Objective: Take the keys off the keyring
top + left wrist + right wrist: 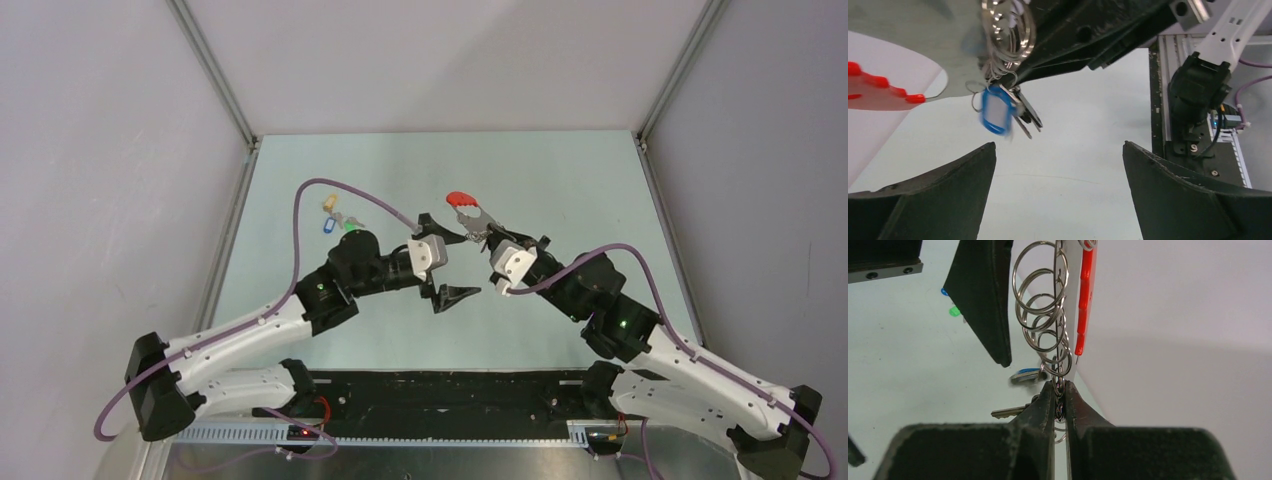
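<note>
While, above the middle of the tabletop, the left end effector gapes empty and the right end effector clamps the keyring, whose long axis runs toward the far edge, red strap leading, some keys dangle from it and others lie on the table, so removal looks partly done.

Robotics lab cell, plain grey panels, aluminium framing, pale table

Bright even light, faint soft shadows, blue tag motion-blurred
</note>
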`<state>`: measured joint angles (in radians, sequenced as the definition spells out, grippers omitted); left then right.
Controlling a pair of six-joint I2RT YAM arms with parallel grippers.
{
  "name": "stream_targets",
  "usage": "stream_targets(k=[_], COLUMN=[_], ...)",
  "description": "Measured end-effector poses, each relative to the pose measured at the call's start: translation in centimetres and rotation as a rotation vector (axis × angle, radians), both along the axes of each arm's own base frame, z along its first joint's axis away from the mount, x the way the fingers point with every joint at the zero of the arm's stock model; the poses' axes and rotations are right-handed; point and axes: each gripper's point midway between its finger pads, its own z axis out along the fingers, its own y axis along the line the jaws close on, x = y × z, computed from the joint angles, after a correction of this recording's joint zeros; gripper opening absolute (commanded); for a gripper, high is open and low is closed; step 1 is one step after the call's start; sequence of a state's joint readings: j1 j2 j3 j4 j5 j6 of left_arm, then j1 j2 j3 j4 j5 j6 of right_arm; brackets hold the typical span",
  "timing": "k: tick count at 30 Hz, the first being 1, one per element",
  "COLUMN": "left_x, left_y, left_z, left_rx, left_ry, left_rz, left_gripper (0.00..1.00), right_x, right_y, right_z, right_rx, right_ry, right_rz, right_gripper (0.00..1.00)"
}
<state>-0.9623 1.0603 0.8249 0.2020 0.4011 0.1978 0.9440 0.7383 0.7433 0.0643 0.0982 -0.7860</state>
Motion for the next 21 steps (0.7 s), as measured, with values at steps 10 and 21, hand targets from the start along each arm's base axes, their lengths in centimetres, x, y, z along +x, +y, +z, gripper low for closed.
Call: stream_targets(k=[10,21], left_x=[4.1,5.2], left_y=[1.6,3.5], left_z=[2.0,3.7], left_rx=[-0.124,-0.259], left_ry=[0.117,0.194], left_rz=[0.288,0.384], left_gripper=[1.0,0.85], right_x=[0.1,0.3], right_y=[0.4,0.7], right_z=[0.1,0.1], right_rx=[0.014,0.026], right_ry=[0.003,0.011], right_rz=[-0.003,-0.002], right_gripper=[0.0,0.0])
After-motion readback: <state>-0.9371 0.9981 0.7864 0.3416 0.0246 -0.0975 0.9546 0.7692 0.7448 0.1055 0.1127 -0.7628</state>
